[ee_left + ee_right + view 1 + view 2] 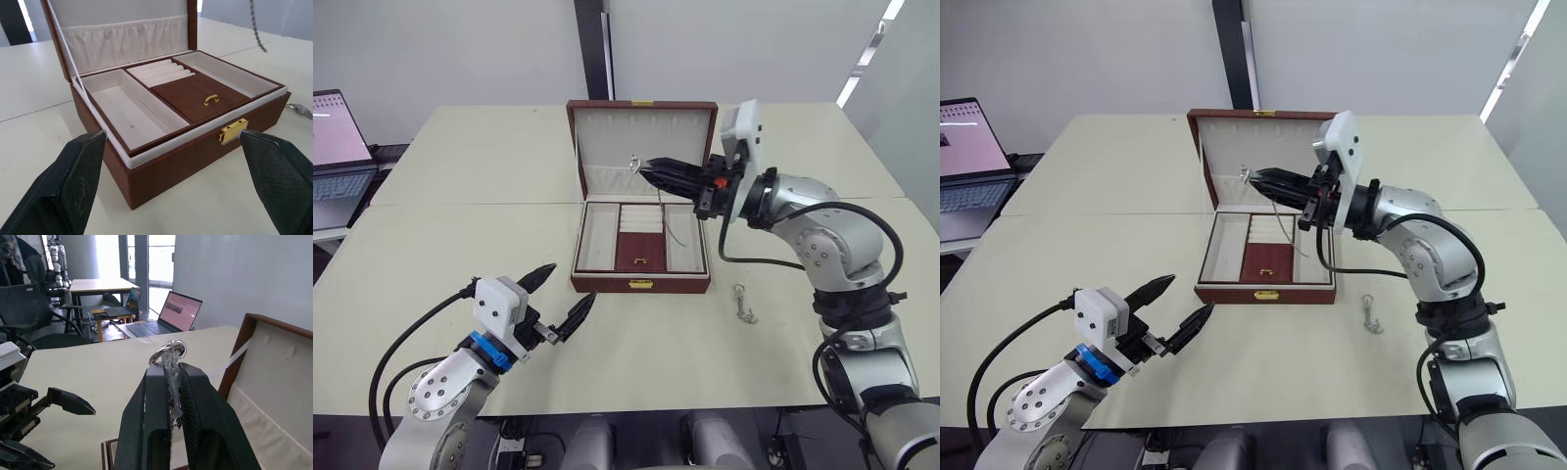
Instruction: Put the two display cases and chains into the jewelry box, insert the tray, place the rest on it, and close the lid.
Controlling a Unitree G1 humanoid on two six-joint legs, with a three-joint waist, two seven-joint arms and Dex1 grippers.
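Laptop [335, 147] sits at the far left edge of the head view, its screen lit, off the side of the pale table [460, 225]. Lower left in that view, the left gripper [558, 296] hovers above the table in front of the jewelry box's left corner, its two black fingers spread wide apart and holding nothing; the left wrist view shows those fingertips [80, 161] flanking the box front with its wall and gold clasp between them.

At the centre of the frame stands the jewelry box [641, 284], its gold clasp facing the robot. The lid [643, 147] is raised upright behind it, cream-lined, with a gathered pocket along its lower part. The tray [640, 253] is already seated inside the box: cream compartments at left and right, ring rolls at the back, and a brown centre panel with a tiny gold handle.

Right of centre, the right gripper [651, 170] reaches in from the right side, above the box and in front of the open lid. Its fingers are pressed together on a thin silvery chain [672, 223], whose ring end pokes out past the fingertips while the rest dangles down over the tray's right-hand compartment.

Further right, a second chain [743, 305] lies on the table just beside the box's right front corner.
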